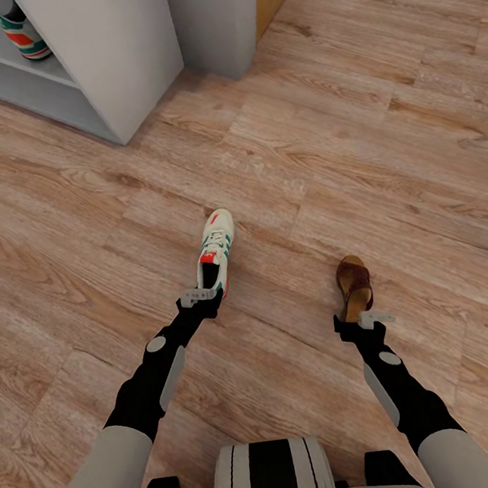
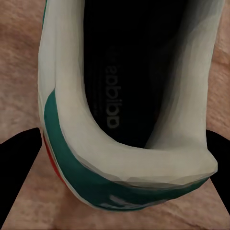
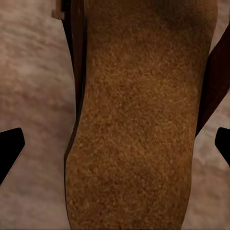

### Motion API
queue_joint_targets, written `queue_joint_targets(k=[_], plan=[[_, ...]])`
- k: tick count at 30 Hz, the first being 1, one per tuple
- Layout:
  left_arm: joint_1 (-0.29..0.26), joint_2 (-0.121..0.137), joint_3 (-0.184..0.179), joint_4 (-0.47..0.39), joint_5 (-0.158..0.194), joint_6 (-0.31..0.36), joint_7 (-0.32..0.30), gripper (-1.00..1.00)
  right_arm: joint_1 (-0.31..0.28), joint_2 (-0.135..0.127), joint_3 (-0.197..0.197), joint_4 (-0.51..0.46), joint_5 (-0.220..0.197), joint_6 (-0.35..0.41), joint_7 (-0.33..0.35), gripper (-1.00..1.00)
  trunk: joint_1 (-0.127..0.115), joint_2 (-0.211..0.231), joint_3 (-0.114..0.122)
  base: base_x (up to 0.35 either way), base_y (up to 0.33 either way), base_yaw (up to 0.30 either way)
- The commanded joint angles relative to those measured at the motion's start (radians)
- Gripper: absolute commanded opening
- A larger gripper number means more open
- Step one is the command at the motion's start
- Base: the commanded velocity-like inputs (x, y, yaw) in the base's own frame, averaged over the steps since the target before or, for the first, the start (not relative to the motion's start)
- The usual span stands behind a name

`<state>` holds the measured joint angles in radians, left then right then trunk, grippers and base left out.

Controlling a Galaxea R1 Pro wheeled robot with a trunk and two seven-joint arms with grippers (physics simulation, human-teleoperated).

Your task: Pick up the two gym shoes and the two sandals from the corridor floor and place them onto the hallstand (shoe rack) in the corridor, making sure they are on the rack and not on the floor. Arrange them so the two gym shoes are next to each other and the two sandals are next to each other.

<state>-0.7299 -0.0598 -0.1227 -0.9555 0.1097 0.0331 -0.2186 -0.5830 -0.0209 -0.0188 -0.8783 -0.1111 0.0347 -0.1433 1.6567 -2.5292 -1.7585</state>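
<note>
A gym shoe (image 1: 216, 253) and a sandal (image 1: 354, 284) lie on the corridor floor (image 1: 385, 150). The left gripper (image 1: 199, 297) sits at the shoe's heel, the right gripper (image 1: 374, 318) at the sandal's.

Only legible txt: "adidas" printed on dark insole of gym shoe (image 2: 112, 96), left wrist view; nothing else readable.

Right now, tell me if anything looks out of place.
One gym shoe and one sandal lie apart on the corridor floor; another gym shoe already sits in the hallstand. Nothing looks damaged.

Head view looks down over floor (image 1: 380, 105); each wrist view sits close above a shoe.
</note>
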Motion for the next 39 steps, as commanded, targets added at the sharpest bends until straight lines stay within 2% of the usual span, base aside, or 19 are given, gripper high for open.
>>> queue_joint_targets(k=[1,9,14,22,25,34,35,39], plan=[[0.000,0.000,0.000,0.000,0.010,0.003,-0.002,-1.00,0.000,-0.001,0.002,-0.002,-0.011,0.004,-0.004,1.00,0.000,0.000,0.000,0.023,0.000,0.000],[-0.001,0.000,0.000,0.000,0.010,0.004,-0.002,-1.00,0.000,-0.001,0.002,-0.002,-0.012,0.004,-0.005,1.00,0.000,0.000,0.000,0.007,0.000,0.000],[0.000,0.000,0.000,0.000,0.010,0.004,-0.002,-1.00,0.000,-0.001,0.002,-0.002,-0.012,0.004,-0.005,1.00,0.002,-0.001,-0.020,0.000,0.000,0.000],[0.000,0.000,0.000,0.000,0.010,0.004,-0.002,-1.00,0.000,-0.001,0.002,-0.002,-0.012,0.004,-0.005,1.00,0.002,-0.001,-0.020,0.000,0.000,0.000],[0.000,0.000,0.000,0.000,0.010,0.004,-0.002,-1.00,0.000,-0.001,0.002,-0.002,-0.012,0.004,-0.005,1.00,0.004,-0.002,-0.031,0.000,0.000,0.000],[0.000,0.000,0.000,0.000,0.010,0.004,-0.002,-1.00,0.000,-0.001,0.002,-0.001,-0.012,0.004,-0.007,1.00,0.004,-0.002,-0.031,0.000,0.000,0.000],[0.000,0.000,0.000,0.000,0.010,0.004,-0.002,-1.00,0.000,-0.001,0.002,-0.001,-0.012,0.004,-0.008,-1.00,0.004,-0.002,-0.031,0.000,0.000,0.000],[0.000,0.000,0.000,0.000,0.010,0.004,-0.002,-1.00,0.000,-0.001,0.003,-0.001,-0.004,0.004,-0.009,-1.00,0.004,-0.002,-0.031,0.000,0.000,0.000]])
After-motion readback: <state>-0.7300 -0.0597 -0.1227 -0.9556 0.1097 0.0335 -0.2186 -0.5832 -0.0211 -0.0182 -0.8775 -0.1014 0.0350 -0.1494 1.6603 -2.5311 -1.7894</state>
